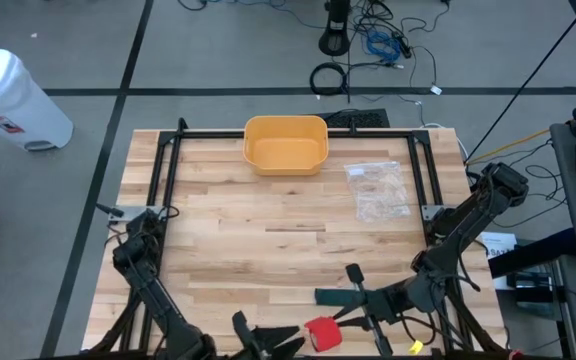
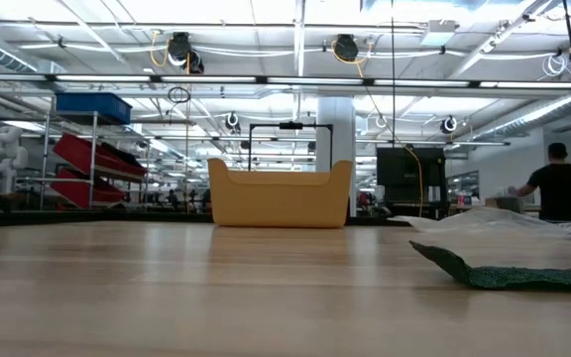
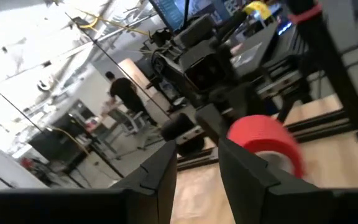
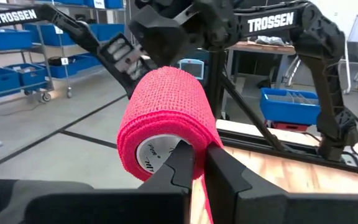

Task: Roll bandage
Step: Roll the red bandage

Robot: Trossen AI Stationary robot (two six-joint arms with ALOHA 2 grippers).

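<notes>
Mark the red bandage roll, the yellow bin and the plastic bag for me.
red bandage roll (image 4: 166,109), right wrist view, outer wrap.
yellow bin (image 1: 285,132), high view, far rim.
plastic bag (image 1: 378,190), high view, centre.

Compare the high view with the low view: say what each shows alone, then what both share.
Only the high view shows the red bandage roll at the table's near edge, with the left pincer and right pincer on either side of it. Only the low view shows the room behind, with a person standing there. Both show the yellow bin, the plastic bag and the dark green strip.
</notes>
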